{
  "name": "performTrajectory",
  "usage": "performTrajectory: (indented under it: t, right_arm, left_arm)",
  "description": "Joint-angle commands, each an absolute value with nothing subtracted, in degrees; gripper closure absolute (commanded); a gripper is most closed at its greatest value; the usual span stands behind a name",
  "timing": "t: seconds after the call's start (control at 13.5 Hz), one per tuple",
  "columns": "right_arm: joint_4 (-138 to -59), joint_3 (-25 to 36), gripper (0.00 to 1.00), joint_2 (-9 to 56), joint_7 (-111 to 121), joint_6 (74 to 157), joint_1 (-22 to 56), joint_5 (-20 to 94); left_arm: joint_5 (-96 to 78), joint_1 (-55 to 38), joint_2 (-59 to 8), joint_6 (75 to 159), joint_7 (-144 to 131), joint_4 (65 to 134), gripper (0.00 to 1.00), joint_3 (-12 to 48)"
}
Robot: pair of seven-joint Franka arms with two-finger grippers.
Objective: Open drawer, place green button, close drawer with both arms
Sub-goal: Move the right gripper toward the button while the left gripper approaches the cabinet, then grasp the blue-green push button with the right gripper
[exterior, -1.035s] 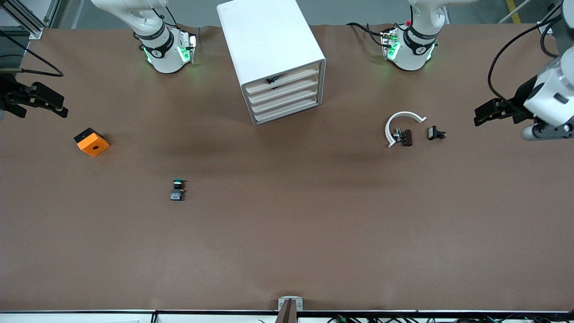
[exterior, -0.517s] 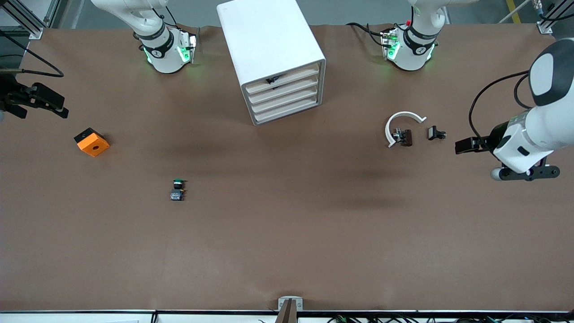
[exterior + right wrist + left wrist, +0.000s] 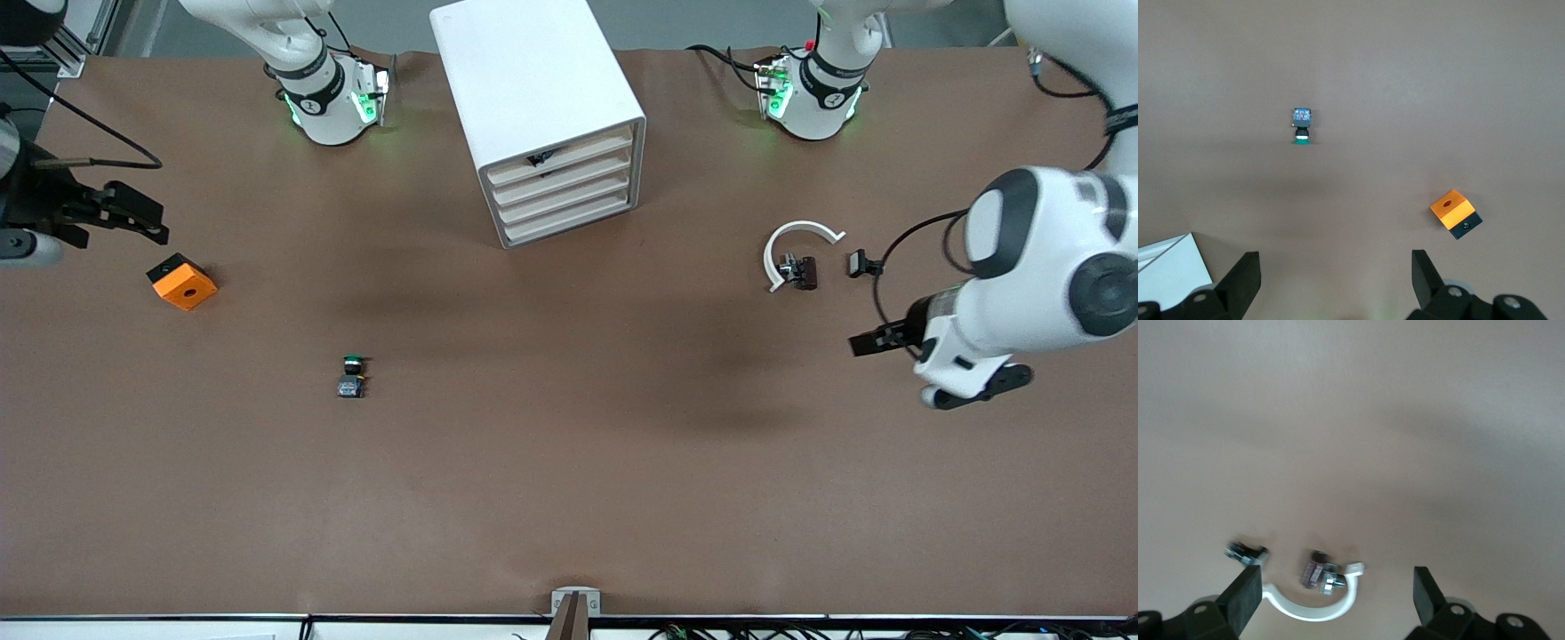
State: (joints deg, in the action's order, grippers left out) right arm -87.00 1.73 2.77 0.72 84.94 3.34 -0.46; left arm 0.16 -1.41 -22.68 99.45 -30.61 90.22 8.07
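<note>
Both my pincers are spread wide and empty: left pincer (image 3: 867,344) over the tabletop (image 3: 569,498) near the clip (image 3: 796,262), right pincer (image 3: 133,213) over the orange cube (image 3: 181,282). Button (image 3: 351,376) sits out in the open, drawers (image 3: 560,191) all shut in the cabinet (image 3: 533,98)
</note>
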Motion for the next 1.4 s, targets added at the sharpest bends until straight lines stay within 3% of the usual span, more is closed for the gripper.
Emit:
performTrajectory:
  t: [0.0, 0.3, 0.96, 1.33]
  right_arm:
    - [-86.5, 1.8, 0.00, 5.4, 1.4, 85.2, 3.3, 0.3]
    - [-88.6, 1.8, 0.00, 11.3, 1.4, 89.1, 4.1, 0.1]
    - [-113.1, 1.8, 0.00, 11.6, -7.2, 121.9, 7.2, 0.2]
    - [-114.6, 1.8, 0.00, 21.6, -7.5, 138.2, 10.2, 0.4]
  left_arm:
    - [0.3, -5.3, -28.1, 100.5, -42.1, 87.1, 0.00, 8.2]
    - [-0.6, -12.5, -35.8, 100.5, -63.0, 82.5, 0.00, 8.2]
    - [-19.8, -18.9, -42.2, 100.9, -101.2, 82.3, 0.00, 8.2]
    - [-27.8, -19.9, -45.4, 100.2, -112.3, 82.8, 0.00, 8.2]
